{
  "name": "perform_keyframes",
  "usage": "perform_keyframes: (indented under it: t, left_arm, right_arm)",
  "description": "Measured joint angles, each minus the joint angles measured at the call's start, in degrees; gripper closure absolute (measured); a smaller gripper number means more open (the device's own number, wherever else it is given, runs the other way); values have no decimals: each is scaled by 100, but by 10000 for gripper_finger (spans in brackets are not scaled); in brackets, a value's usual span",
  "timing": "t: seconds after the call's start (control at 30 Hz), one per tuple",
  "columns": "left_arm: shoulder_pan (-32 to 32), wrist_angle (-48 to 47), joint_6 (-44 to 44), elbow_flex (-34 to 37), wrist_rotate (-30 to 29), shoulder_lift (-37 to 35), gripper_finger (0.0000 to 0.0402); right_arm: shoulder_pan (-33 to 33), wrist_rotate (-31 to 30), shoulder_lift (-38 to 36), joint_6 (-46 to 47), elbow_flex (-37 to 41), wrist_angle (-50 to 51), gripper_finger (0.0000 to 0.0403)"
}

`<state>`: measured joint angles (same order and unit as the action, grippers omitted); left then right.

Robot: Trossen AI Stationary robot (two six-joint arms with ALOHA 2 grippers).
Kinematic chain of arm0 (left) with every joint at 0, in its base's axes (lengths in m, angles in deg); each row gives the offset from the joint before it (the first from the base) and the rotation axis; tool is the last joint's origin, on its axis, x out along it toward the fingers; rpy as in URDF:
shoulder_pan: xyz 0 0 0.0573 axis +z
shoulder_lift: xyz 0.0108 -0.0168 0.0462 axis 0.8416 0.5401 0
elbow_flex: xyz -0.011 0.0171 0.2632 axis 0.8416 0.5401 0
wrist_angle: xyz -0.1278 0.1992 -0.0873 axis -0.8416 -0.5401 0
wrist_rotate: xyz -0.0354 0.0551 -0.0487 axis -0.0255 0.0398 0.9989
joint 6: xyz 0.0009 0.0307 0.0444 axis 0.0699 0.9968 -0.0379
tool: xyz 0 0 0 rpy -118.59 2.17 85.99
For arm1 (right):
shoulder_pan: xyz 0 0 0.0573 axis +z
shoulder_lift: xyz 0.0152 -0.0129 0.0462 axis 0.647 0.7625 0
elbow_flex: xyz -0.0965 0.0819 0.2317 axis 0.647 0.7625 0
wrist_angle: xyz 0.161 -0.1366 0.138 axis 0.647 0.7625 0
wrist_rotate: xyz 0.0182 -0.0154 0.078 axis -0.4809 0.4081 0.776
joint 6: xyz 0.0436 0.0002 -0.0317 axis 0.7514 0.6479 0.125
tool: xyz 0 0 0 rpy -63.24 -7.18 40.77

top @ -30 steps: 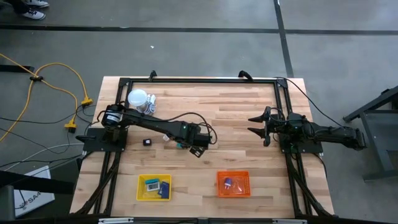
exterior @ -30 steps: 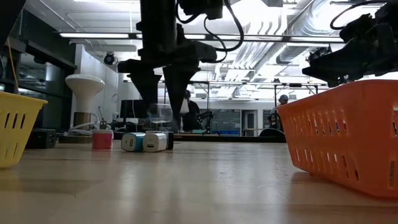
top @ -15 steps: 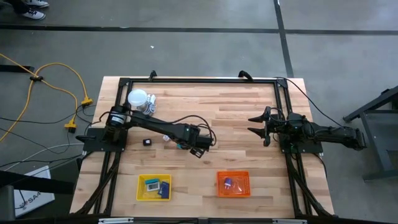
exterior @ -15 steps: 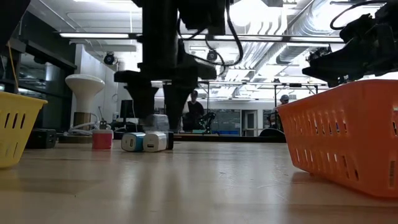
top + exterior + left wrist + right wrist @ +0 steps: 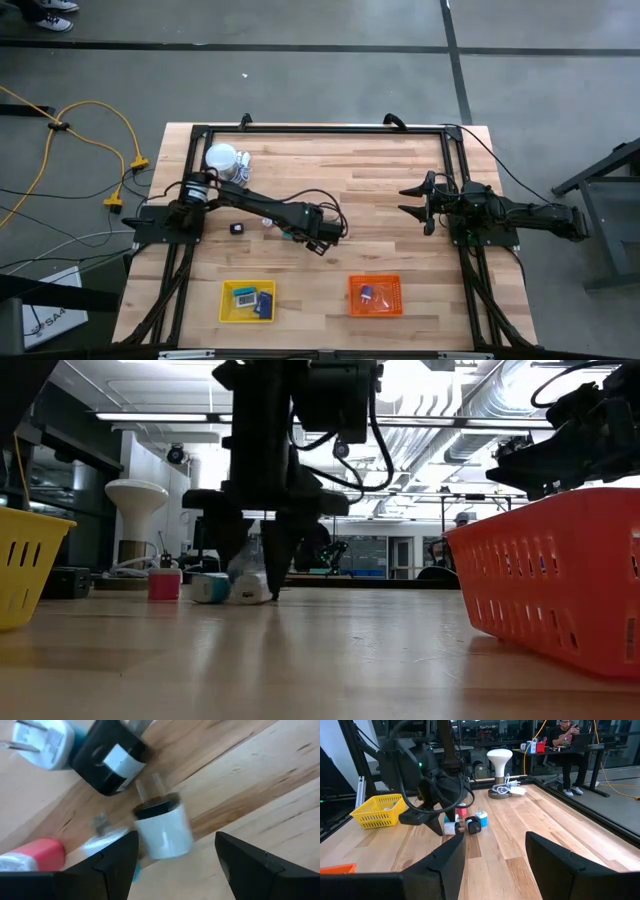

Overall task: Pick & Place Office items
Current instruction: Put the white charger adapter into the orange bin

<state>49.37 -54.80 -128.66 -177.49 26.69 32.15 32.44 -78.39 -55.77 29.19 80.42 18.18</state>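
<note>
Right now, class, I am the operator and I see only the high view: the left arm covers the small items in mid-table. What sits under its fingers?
Observer: In the left wrist view, a small white plug-in charger with a black end lies between the left gripper's open fingers.
Operator: Are the fingers down at the table?
Observer: The low view shows their tips just above the wooden table, one on each side of that charger. I cannot tell whether they touch it.
Operator: What lies near it?
Observer: A black block with a white label and a white plug lie just beyond it.
</note>
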Motion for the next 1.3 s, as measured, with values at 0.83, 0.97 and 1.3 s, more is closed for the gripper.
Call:
perform_keyframes:
  t: [0.83,0.97,1.3]
  left_arm:
    - [237,161,177,0,85,76,168]
    - [261,161,171,0,94,74,186]
    - [260,156,150,0,111,72,210]
  right_arm:
    - [0,0,-2,-2,2,-9,208]
    - [-2,-2,-1,0,0,-11,208]
    - [-2,-2,-1,0,0,-13,208]
